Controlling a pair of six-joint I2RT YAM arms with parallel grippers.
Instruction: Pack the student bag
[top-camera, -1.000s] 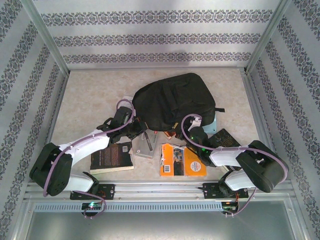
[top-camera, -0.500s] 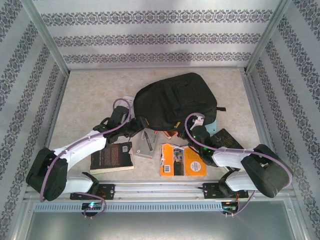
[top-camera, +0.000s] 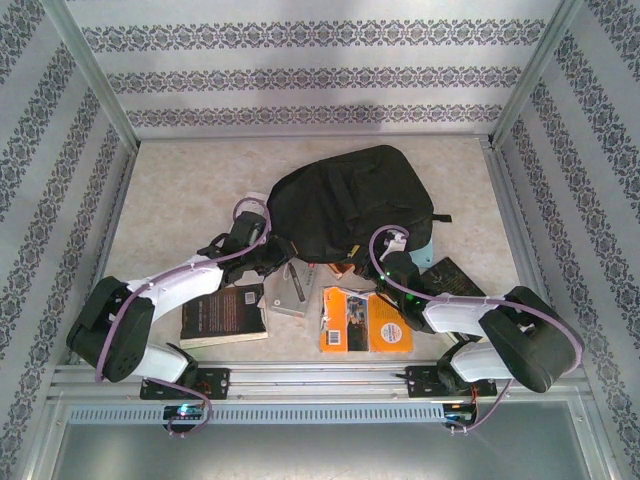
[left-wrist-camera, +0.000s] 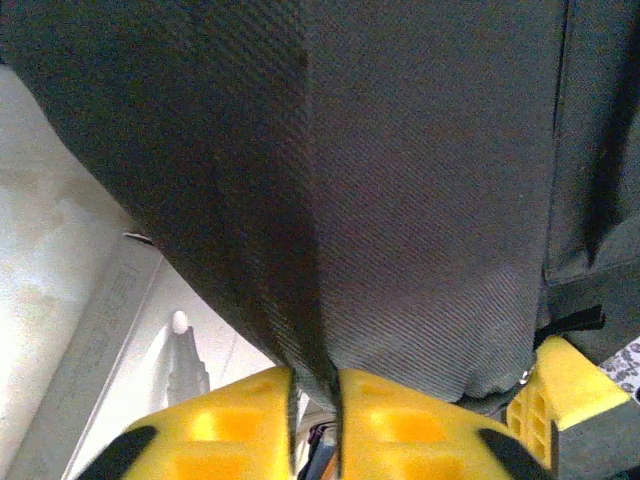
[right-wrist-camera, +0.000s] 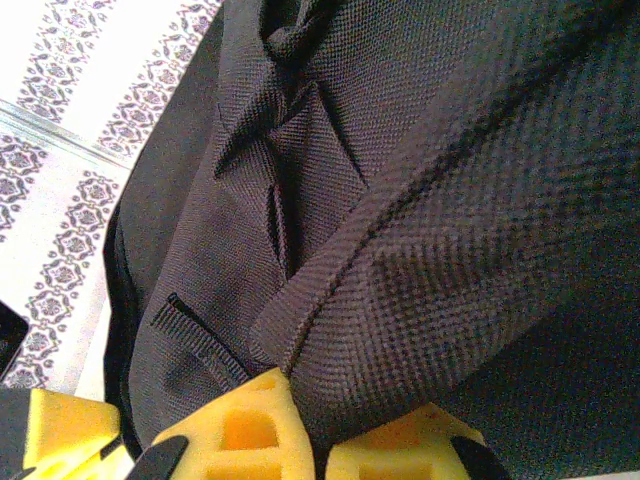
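With my left gripper (left-wrist-camera: 315, 405) nipped nearly shut on a fold of the student bag (top-camera: 345, 200) directly ahead and my right gripper (right-wrist-camera: 318, 445) apparently clamped on its rim, I should spread them evenly, avoiding slips.

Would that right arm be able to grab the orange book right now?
Probably not yet: the right pincer is clamped on the student bag, and the orange book lies partly under that arm's own forearm, close to its base.
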